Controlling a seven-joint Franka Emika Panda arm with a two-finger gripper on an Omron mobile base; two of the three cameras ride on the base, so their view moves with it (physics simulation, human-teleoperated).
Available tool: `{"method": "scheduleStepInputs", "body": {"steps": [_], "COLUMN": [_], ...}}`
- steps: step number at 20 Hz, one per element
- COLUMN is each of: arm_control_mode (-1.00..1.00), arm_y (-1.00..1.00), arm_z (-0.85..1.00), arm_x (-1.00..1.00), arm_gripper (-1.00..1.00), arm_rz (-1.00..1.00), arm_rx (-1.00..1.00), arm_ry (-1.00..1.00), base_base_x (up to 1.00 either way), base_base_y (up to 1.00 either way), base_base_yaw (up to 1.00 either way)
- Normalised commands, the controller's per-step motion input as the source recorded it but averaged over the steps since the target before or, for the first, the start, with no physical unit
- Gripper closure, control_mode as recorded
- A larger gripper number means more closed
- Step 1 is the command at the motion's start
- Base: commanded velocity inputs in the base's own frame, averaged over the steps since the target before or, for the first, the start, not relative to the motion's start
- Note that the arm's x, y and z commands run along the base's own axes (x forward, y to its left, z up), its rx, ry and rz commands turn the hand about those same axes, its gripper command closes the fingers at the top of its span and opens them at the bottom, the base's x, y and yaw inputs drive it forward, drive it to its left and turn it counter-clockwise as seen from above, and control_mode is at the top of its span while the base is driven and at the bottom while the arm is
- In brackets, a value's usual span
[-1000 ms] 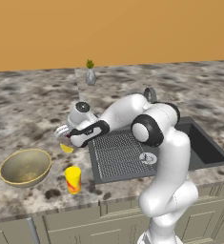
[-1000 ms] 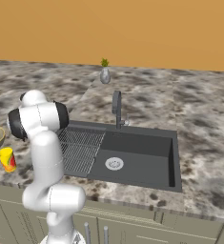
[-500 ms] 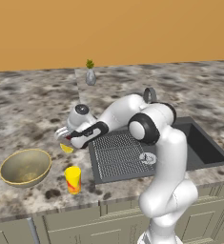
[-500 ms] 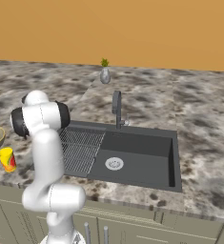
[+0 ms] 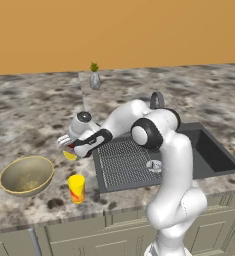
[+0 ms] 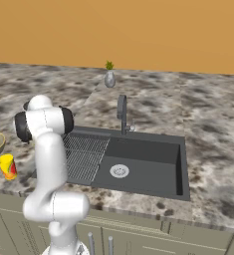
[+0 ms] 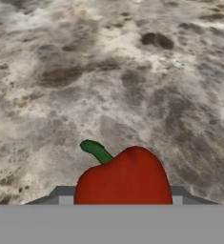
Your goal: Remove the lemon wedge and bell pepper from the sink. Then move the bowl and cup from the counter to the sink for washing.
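Gripper (image 5: pixel 69 146) grasping bell pepper (image 7: pixel 124 177) | sink (image 6: pixel 138 160) basin bare | bowl (image 5: pixel 26 175) holds nothing

The arm (image 5: pixel 171 165) is made of smooth, round white parts. Dark grey and black rings are seen at its joints, like the big round one at the elbow (image 5: pixel 145 134). A black band is set on the white hand, and a small grey mark is seen lower on the arm.

A kitchen, seemingly: granite counter (image 6: pixel 208 124), sink (image 6: pixel 143 164), faucet (image 6: pixel 122 113), cabinets (image 6: pixel 138 239).
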Motion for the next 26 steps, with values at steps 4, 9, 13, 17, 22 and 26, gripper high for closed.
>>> {"method": "scheduleStepInputs", "body": {"steps": [4,9,13,17,22,26], "arm_control_mode": [-1.0,-1.0,-1.0,-1.0,-1.0,-1.0], "arm_y": [0.05,0.06,0.05,0.06,0.06,0.05], "arm_z": [-0.14,-0.16,-0.15,-0.14,-0.14,-0.14], "arm_x": [0.09,0.07,0.07,0.08,0.08,0.09], "arm_gripper": [1.0,1.0,1.0,1.0,1.0,1.0], "arm_rz": [0.0,0.0,0.0,0.0,0.0,0.0], "arm_rx": [0.0,0.0,0.0,0.0,0.0,0.0], "arm_ry": [0.0,0.0,0.0,0.0,0.0,0.0], "base_base_x": [0.0,0.0,0.0,0.0,0.0,0.0], "base_base_y": [0.0,0.0,0.0,0.0,0.0,0.0], "base_base_yaw": [0.0,0.0,0.0,0.0,0.0,0.0]}}
